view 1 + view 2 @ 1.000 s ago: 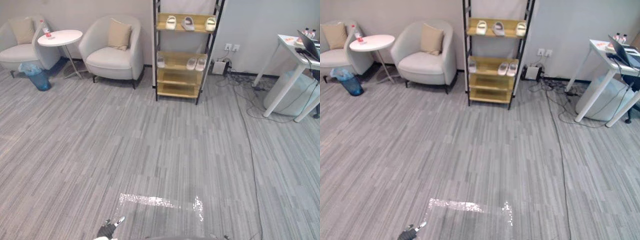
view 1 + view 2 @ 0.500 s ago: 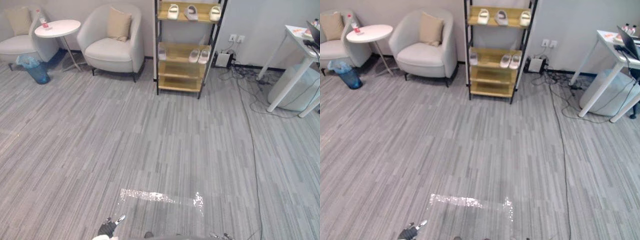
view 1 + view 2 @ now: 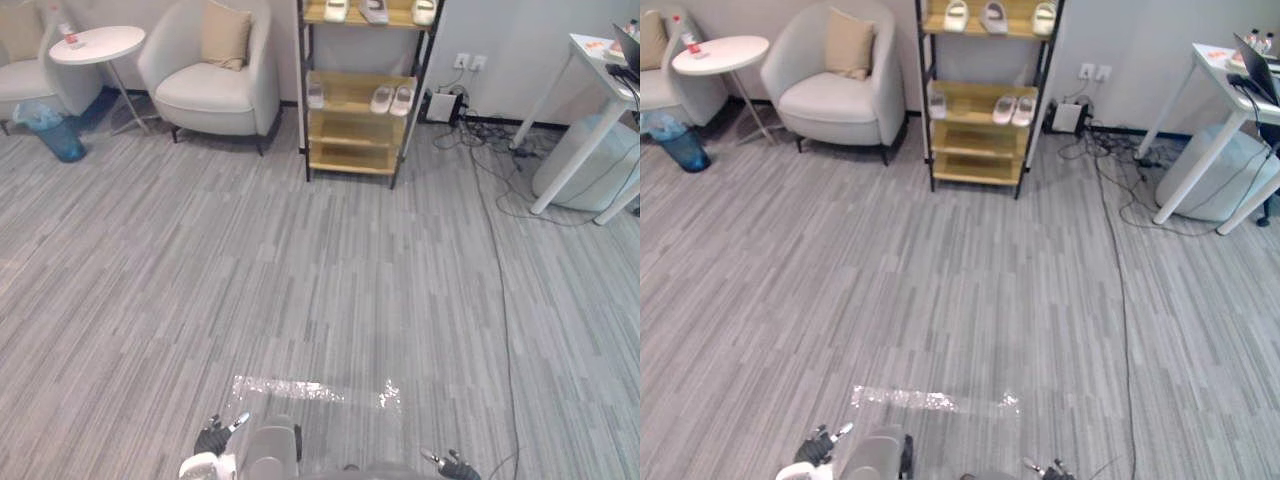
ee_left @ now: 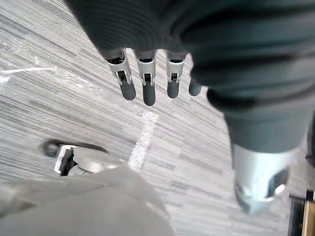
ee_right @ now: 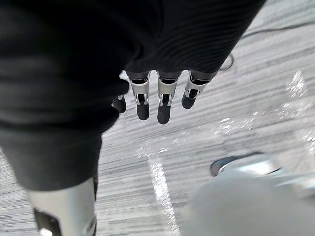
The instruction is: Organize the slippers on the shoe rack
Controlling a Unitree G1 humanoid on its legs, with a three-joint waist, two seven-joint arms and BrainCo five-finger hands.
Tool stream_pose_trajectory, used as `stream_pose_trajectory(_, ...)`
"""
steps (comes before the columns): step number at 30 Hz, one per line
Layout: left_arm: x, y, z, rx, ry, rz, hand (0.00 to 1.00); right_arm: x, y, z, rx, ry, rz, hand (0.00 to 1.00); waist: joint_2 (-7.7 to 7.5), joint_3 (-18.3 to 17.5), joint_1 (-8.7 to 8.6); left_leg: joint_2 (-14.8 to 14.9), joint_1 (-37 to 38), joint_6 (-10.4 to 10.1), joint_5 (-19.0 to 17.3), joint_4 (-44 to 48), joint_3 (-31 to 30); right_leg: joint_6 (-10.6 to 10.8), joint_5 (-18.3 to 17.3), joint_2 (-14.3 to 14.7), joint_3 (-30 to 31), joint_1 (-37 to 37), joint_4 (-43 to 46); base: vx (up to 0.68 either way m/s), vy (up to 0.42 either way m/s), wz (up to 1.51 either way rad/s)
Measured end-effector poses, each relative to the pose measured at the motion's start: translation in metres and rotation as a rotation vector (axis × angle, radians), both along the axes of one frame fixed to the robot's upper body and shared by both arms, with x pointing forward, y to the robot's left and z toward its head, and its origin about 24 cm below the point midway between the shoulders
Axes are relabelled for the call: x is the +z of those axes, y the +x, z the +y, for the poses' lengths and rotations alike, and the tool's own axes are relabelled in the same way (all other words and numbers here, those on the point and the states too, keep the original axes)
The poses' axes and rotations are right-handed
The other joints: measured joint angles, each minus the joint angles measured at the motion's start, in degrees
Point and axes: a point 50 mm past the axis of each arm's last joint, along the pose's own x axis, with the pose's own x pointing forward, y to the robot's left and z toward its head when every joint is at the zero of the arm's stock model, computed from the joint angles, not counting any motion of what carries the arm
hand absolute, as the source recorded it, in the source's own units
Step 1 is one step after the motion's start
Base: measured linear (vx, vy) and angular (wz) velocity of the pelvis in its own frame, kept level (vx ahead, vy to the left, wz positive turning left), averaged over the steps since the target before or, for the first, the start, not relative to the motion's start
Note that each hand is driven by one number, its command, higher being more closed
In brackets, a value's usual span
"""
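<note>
A black-framed shoe rack point(image 3: 352, 158) with wooden shelves stands against the far wall, well across the room from me. Three pale slippers point(image 3: 373, 12) lie on its top shelf. On the middle shelf one slipper point(image 3: 316, 95) lies at the left and a pair point(image 3: 392, 99) at the right. The lower shelves look bare. My left hand point(image 3: 215, 437) hangs low at the bottom edge, its fingers point(image 4: 142, 83) straight over the carpet and holding nothing. My right hand point(image 3: 450, 463) hangs the same way, fingers point(image 5: 160, 101) straight and empty.
A pale armchair point(image 3: 210, 85) with a cushion stands left of the rack, then a round white table point(image 3: 97, 45) and a blue bin point(image 3: 55, 135). A white desk point(image 3: 600, 110) stands at the right. Cables point(image 3: 500, 210) trail over the grey carpet.
The whole picture has shifted: the rack sits higher and the camera looks further down. Both hands show more at the bottom edge. Nothing on the rack has moved.
</note>
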Motion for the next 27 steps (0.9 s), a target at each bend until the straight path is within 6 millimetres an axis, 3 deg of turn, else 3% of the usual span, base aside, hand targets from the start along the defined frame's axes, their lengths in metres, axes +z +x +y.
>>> stream_pose_trajectory(1, -0.001, -0.002, -0.003, 0.003, -0.009, 0.004, 0.00, 0.000, 0.005, 0.009, 0.008, 0.020, -0.013, 0.00, 0.76, -0.5, 0.29, -0.1, 0.1, 0.5, 1.8, -3.5, -1.1, 0.7, -1.3, 0.0, 0.9, 0.2, 0.1, 0.32, 0.212, -0.52)
stream_pose_trajectory(2, -0.002, -0.008, -0.002, 0.015, -0.011, 0.016, 0.00, 0.001, 0.008, 0.009, 0.015, 0.021, -0.021, 0.00, 0.35, -1.0, 0.59, -1.3, -0.1, 2.1, 3.6, -1.4, -1.1, 1.5, -3.4, -0.7, 2.6, 0.5, 1.2, 0.57, 0.324, -0.63)
stream_pose_trajectory(3, -0.003, -0.014, 0.007, 0.036, 0.006, 0.030, 0.00, -0.002, 0.003, 0.021, 0.011, 0.053, -0.009, 0.00, -2.34, -3.2, 1.13, -3.1, 0.3, 2.6, -0.3, -0.3, 2.0, 3.6, -5.4, -3.3, 4.3, 0.5, 3.5, 0.54, 0.267, -0.56)
stream_pose_trajectory(4, -0.003, -0.015, 0.009, 0.049, 0.009, 0.030, 0.00, -0.002, 0.004, 0.026, 0.014, 0.064, -0.011, 0.00, -3.36, -3.7, 1.38, -3.9, 0.8, 2.6, -1.3, 0.0, 2.8, 5.4, -6.1, -4.1, 5.5, -0.5, 7.2, 0.68, 0.304, -0.51)
stream_pose_trajectory(5, -0.002, -0.013, 0.011, 0.055, 0.012, 0.030, 0.00, -0.001, 0.007, 0.033, 0.025, 0.082, -0.033, 0.00, -4.10, -3.7, 1.76, -4.8, 2.7, 4.0, -2.9, 0.6, 3.9, 8.5, -5.7, -4.4, 7.0, -2.8, 16.2, 0.55, 0.237, -0.44)
stream_pose_trajectory(6, -0.002, -0.009, 0.013, 0.038, 0.023, 0.034, 0.00, 0.001, 0.013, 0.042, 0.034, 0.107, -0.061, 0.00, -4.60, -2.9, 1.80, -5.4, 6.7, 5.1, -5.3, 0.5, 5.1, 14.7, -1.0, -3.7, 8.3, -8.6, 33.0, 0.53, 0.228, -0.30)
stream_pose_trajectory(7, -0.002, -0.007, 0.013, 0.024, 0.029, 0.037, 0.00, 0.003, 0.017, 0.043, 0.035, 0.111, -0.079, 0.00, -4.55, -2.3, 1.72, -5.7, 8.7, 5.4, -6.3, 0.5, 4.9, 15.8, 1.7, -3.3, 8.1, -10.5, 39.3, 0.50, 0.182, -0.03)
stream_pose_trajectory(8, -0.001, 0.001, 0.010, -0.010, 0.034, 0.035, 0.00, 0.006, 0.022, 0.040, 0.033, 0.105, -0.111, 0.00, -3.57, -1.0, 1.21, -5.9, 13.6, 5.8, -8.2, 0.1, 4.3, 15.2, 3.8, -3.5, 5.1, -14.2, 51.0, 0.41, 0.120, 0.21)
stream_pose_trajectory(9, 0.000, 0.004, 0.009, -0.020, 0.034, 0.033, 0.00, 0.007, 0.023, 0.038, 0.026, 0.101, -0.120, 0.00, -3.39, -0.9, 0.97, -6.0, 15.9, 5.8, -8.6, -0.9, 3.7, 14.6, 3.8, -4.3, 2.7, -15.8, 54.1, 0.64, 0.122, 0.55)
stream_pose_trajectory(10, 0.000, 0.014, -0.001, -0.051, 0.018, 0.015, 0.00, 0.010, 0.028, 0.037, 0.021, 0.094, -0.149, 0.00, -3.12, -1.1, -0.08, -5.7, 22.2, 5.8, -8.7, -6.7, 1.6, 12.0, 3.4, -6.8, -4.3, -21.4, 56.4, 0.44, 0.065, 0.44)
stream_pose_trajectory(11, 0.000, 0.015, -0.002, -0.052, 0.015, 0.013, 0.00, 0.010, 0.029, 0.037, 0.021, 0.094, -0.151, 0.00, -3.09, -1.1, -0.18, -5.6, 22.7, 5.8, -8.7, -7.1, 1.5, 11.9, 3.4, -6.8, -4.6, -22.0, 56.2, 0.76, 0.039, 0.47)
stream_pose_trajectory(12, 0.001, 0.023, -0.016, -0.058, -0.020, -0.005, 0.00, 0.014, 0.036, 0.035, 0.012, 0.084, -0.191, 0.00, -2.77, -1.0, -0.90, -4.6, 27.3, 5.8, -8.7, -11.1, 0.3, 10.5, 3.0, -6.9, -8.0, -27.0, 51.4, 0.43, -0.001, 0.15)
stream_pose_trajectory(14, 0.002, 0.031, -0.023, -0.061, -0.040, -0.023, 0.00, 0.017, 0.041, 0.029, -0.008, 0.074, -0.212, 0.00, -1.79, -0.5, -1.57, -3.0, 30.7, 5.7, -8.8, -14.0, -0.3, 9.4, 2.9, -5.9, -10.5, -29.0, 44.2, 0.65, -0.043, 0.22)
stream_pose_trajectory(15, 0.003, 0.038, -0.036, -0.071, -0.069, -0.042, 0.00, 0.019, 0.046, 0.024, 0.000, 0.060, -0.220, 0.00, -0.27, 0.1, -2.86, -0.7, 34.1, 5.7, -8.8, -16.0, -1.3, 6.2, 4.8, -3.0, -12.5, -29.3, 29.5, 0.74, -0.089, 0.32)
stream_pose_trajectory(16, 0.004, 0.040, -0.040, -0.084, -0.076, -0.046, 0.00, 0.017, 0.046, 0.024, 0.001, 0.062, -0.212, 0.00, -0.33, 0.0, -3.53, -0.4, 34.3, 5.7, -8.8, -15.7, -2.6, 5.4, 7.1, -1.5, -11.2, -29.1, 21.6, 0.62, -0.103, 0.37)
stream_pose_trajectory(17, 0.002, 0.038, -0.042, -0.088, -0.082, -0.039, 0.00, 0.016, 0.045, 0.024, 0.001, 0.063, -0.205, 0.00, -0.61, -0.1, -3.71, -0.5, 34.6, 5.7, -8.8, -15.4, -3.7, 4.8, 9.4, -0.7, -9.7, -28.4, 16.6, 0.68, -0.205, 0.68)
stream_pose_trajectory(18, 0.000, 0.036, -0.053, -0.100, -0.111, -0.023, 0.00, 0.012, 0.037, 0.021, -0.004, 0.057, -0.163, 0.00, -1.68, -0.7, -4.71, -1.3, 36.9, 5.3, -9.1, -13.7, -7.8, 2.8, 15.6, -0.6, -7.4, -27.0, 12.4, 0.70, -0.223, 0.57)
stream_pose_trajectory(19, -0.001, 0.035, -0.057, -0.098, -0.123, -0.019, 0.00, 0.012, 0.038, 0.017, -0.001, 0.045, -0.161, 0.00, -0.45, -0.6, -4.70, -0.5, 37.1, 5.2, -9.1, -12.9, -8.3, 2.2, 15.5, -0.3, -8.3, -26.9, 13.5, 0.70, -0.222, 0.56)
stream_pose_trajectory(20, -0.003, 0.032, -0.064, -0.109, -0.146, -0.008, 0.00, 0.012, 0.037, 0.011, -0.001, 0.028, -0.147, 0.00, 1.79, -1.0, -4.48, 1.0, 35.1, 3.8, -8.2, -7.3, -9.2, 1.4, 12.9, 0.7, -9.6, -25.5, 14.1, 0.64, -0.209, 0.25)
stream_pose_trajectory(21, -0.002, 0.034, -0.065, -0.102, -0.152, -0.016, 0.00, 0.014, 0.038, 0.006, 0.008, 0.015, -0.152, 0.00, 3.20, -0.3, -4.76, 0.9, 27.8, 1.6, -0.7, 9.6, -9.1, 0.3, 10.2, 1.8, -10.7, -21.5, 12.2, 0.63, -0.208, 0.29)
stream_pose_trajectory(22, -0.002, 0.034, -0.064, -0.094, -0.151, -0.019, 0.00, 0.014, 0.039, 0.006, 0.010, 0.013, -0.152, 0.00, 3.38, -0.2, -4.52, 1.2, 26.1, 1.2, 1.0, 13.2, -9.3, 0.0, 10.1, 1.9, -10.6, -20.5, 11.3, 0.74, -0.226, 0.18)
stream_pose_trajectory(23, -0.001, 0.034, -0.060, -0.072, -0.149, -0.023, 0.00, 0.013, 0.037, 0.006, 0.008, 0.012, -0.144, 0.00, 3.58, 0.2, -3.67, 1.6, 21.6, -0.1, 2.4, 22.5, -9.1, -0.7, 9.7, 2.6, -10.5, -16.5, 8.5, 0.61, -0.154, 0.01)
stream_pose_trajectory(24, 0.002, 0.039, -0.054, -0.069, -0.131, -0.048, 0.00, 0.012, 0.037, 0.014, 0.025, 0.027, -0.138, 0.00, 2.75, 1.0, -3.03, 2.3, 16.7, -0.2, 2.1, 31.2, -6.8, -1.5, 9.2, 3.1, -9.8, -8.6, 4.1, 0.60, -0.145, -0.03)
stream_pose_trajectory(26, 0.003, 0.041, -0.053, -0.073, -0.126, -0.063, 0.00, 0.011, 0.039, 0.022, 0.041, 0.043, -0.141, 0.00, 2.01, 1.5, -2.50, 2.7, 13.2, 0.4, 1.0, 33.5, -4.6, -2.0, 8.9, 3.1, -9.3, -3.7, 1.5, 0.54, -0.143, -0.12)
stream_pose_trajectory(27, 0.007, 0.046, -0.054, -0.081, -0.124, -0.090, 0.00, 0.011, 0.041, 0.031, 0.044, 0.065, -0.147, 0.00, 1.58, 1.2, -1.76, 3.3, 8.0, 0.4, -0.6, 32.6, -2.4, -2.4, 8.6, 3.1, -8.3, 0.1, -1.7, 0.48, -0.107, -0.29)
